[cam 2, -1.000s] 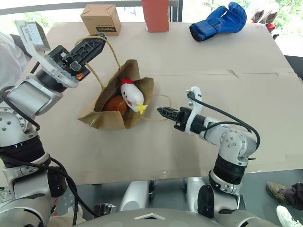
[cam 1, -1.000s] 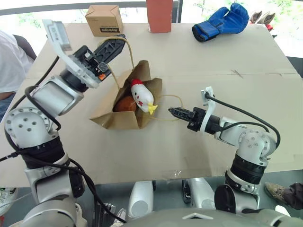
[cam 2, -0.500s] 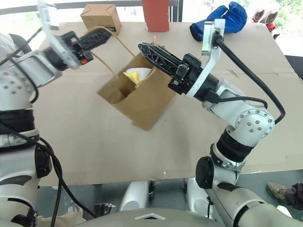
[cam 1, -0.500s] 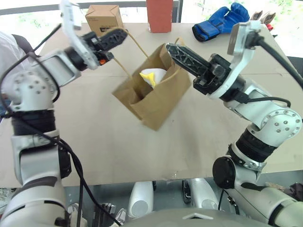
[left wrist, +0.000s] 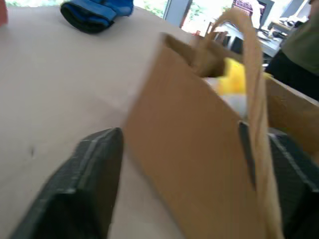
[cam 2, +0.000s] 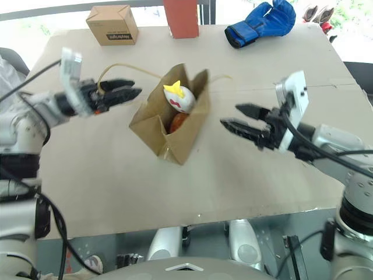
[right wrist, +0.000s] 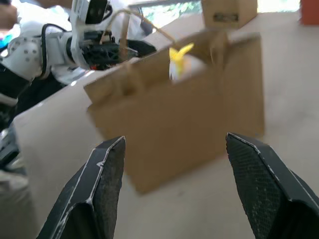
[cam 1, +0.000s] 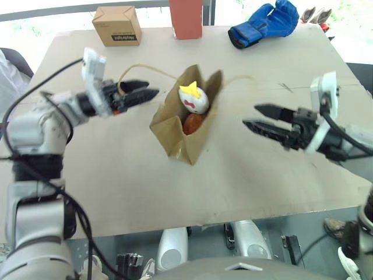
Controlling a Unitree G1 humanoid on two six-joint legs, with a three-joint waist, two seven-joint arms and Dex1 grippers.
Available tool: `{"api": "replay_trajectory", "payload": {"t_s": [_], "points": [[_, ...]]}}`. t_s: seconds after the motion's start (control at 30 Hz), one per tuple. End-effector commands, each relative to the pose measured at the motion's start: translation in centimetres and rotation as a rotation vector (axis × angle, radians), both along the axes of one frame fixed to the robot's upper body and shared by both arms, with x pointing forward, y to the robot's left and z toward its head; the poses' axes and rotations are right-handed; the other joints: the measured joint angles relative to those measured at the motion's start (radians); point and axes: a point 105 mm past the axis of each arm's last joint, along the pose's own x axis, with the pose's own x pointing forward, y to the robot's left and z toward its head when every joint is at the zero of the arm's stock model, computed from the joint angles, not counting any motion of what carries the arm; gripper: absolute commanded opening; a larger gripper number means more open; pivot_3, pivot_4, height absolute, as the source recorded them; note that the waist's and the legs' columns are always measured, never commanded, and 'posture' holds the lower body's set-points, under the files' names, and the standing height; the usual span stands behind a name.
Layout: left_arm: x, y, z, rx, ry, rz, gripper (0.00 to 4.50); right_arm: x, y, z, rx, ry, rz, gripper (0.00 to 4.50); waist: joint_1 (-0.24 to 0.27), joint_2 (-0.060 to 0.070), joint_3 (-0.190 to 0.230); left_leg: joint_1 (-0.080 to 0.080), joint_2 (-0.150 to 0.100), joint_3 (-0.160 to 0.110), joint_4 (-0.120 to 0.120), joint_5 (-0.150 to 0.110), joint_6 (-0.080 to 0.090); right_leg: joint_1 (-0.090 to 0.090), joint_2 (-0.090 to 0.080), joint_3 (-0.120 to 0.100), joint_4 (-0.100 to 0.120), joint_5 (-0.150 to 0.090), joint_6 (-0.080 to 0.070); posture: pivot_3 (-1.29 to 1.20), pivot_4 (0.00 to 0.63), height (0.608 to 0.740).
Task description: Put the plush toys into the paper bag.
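Observation:
The brown paper bag (cam 1: 185, 131) stands upright on the table with its mouth open. Inside it, the white chick (cam 1: 193, 99) pokes out at the top and the orange-brown plush toy (cam 1: 192, 123) lies below it. My left gripper (cam 1: 152, 88) is open to the left of the bag, and one thin handle loop (left wrist: 254, 99) passes loosely between its spread fingers (left wrist: 89, 174). My right gripper (cam 1: 250, 115) is open to the right of the bag and apart from it, holding nothing. The bag's other handle (cam 1: 238, 78) hangs free.
Along the far edge of the cardboard-covered table (cam 1: 280, 169) stand a small printed cardboard box (cam 1: 116, 25), a tall red box (cam 1: 185, 16) and a blue boxing glove (cam 1: 262, 23). A person's white sleeve (cam 1: 4, 79) shows at the left edge.
Half a second ago both grippers held the bag up by its handles. Now both have opened and drawn apart, and the bag stands on the table with both toys inside.

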Motion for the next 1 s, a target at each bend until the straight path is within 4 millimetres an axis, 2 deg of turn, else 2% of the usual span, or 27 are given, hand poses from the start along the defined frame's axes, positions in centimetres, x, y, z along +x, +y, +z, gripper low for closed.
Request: {"api": "replay_trajectory", "payload": {"t_s": [0.03,0.1,0.13,0.2,0.27,0.4,0.47,0.57,0.73,0.87,0.97,1.0], "points": [[-2.1,-0.1,0.1,0.022,-0.033,-0.033,4.49,-0.3,0.0,0.3,-0.005,-0.041,0.01,2.88,0.002,-0.001,0.0,0.0,0.0,0.0,0.002,0.0,0.0,0.001,0.0,0.0,0.0,0.0,0.0,0.0,0.15,0.714],[-2.9,-0.5,-0.4,0.031,-0.028,-0.046,4.5,-0.3,0.1,0.0,-0.02,-0.041,0.021,2.24,0.004,-0.001,0.0,0.0,0.0,0.002,0.003,0.0,0.0,0.001,-0.001,0.001,0.0,0.0,0.0,0.0,0.15,0.714],[-3.2,-0.7,-0.4,0.019,-0.027,-0.051,4.5,-0.3,0.4,-0.5,-0.03,-0.034,0.028,1.74,0.007,-0.002,-0.001,0.0,0.0,0.002,0.003,0.0,0.0,0.001,-0.002,0.0,0.0,0.0,0.0,0.0,0.15,0.714],[-2.8,-0.3,0.2,-0.034,-0.047,0.014,4.5,-0.1,1.2,-2.3,-0.111,-0.029,0.054,0.8,0.019,-0.002,-0.001,0.0,0.0,0.002,0.004,0.0,0.0,0.002,-0.002,0.0,0.0,0.0,0.0,0.0,0.15,0.714],[-2.8,0.2,0.9,-0.079,-0.04,0.026,4.5,0.7,2.8,-3.8,-0.124,-0.032,0.076,0.05,0.022,-0.003,-0.002,0.001,0.0,0.002,0.005,0.0,0.0,0.002,-0.002,0.0,0.0,0.0,0.0,0.0,0.15,0.714],[-3.0,0.9,2.4,-0.121,-0.009,0.032,4.5,2.5,5.7,-5.3,-0.141,-0.091,0.133,0.05,0.021,-0.003,-0.001,0.0,0.0,0.002,0.006,0.0,0.0,0.002,0.0,0.0,0.0,-0.001,0.001,0.0,0.15,0.714],[-3.8,1.6,3.2,-0.128,0.045,0.007,4.5,3.0,6.8,-5.4,-0.136,-0.118,0.159,0.05,0.021,-0.004,-0.001,0.0,0.0,0.002,0.006,0.0,0.0,0.001,0.0,0.0,0.001,-0.001,0.002,0.0,0.15,0.714],[-5.6,2.3,3.5,-0.124,0.144,-0.043,4.5,3.6,7.3,-5.3,-0.135,-0.146,0.177,0.05,0.018,-0.005,0.0,0.0,0.001,0.001,0.004,0.0,0.0,0.001,0.001,0.0,0.001,0.001,0.005,0.0,0.15,0.714],[-6.2,2.9,5.1,-0.221,0.198,-0.03,4.5,3.9,7.8,-5.2,-0.13,-0.176,0.206,0.05,0.025,-0.005,0.0,0.0,0.001,0.001,0.004,0.0,0.0,0.001,0.001,-0.001,0.001,0.0,0.005,0.0,0.15,0.714],[-8.0,2.7,4.1,-0.152,0.226,-0.048,4.5,4.2,8.2,-4.7,-0.111,-0.199,0.217,0.05,0.02,-0.005,0.0,0.0,0.002,0.002,0.005,0.0,0.0,0.001,0.001,-0.001,0.001,-0.001,0.002,0.0,0.15,0.714],[-10.5,1.8,1.4,0.014,0.276,-0.112,4.5,4.1,8.8,-4.5,-0.104,-0.215,0.254,0.05,0.009,-0.005,0.0,0.001,0.003,0.004,0.003,0.0,0.0,0.0,0.001,0.0,0.001,0.0,-0.001,0.0,0.15,0.714],[-11.2,1.1,1.1,0.019,0.285,-0.144,4.5,3.9,9.0,-4.3,-0.096,-0.217,0.274,0.05,0.01,-0.005,0.0,0.001,0.003,0.004,0.003,0.0,0.0,0.0,0.0,0.0,0.002,0.0,-0.001,0.0,0.15,0.714]]}}
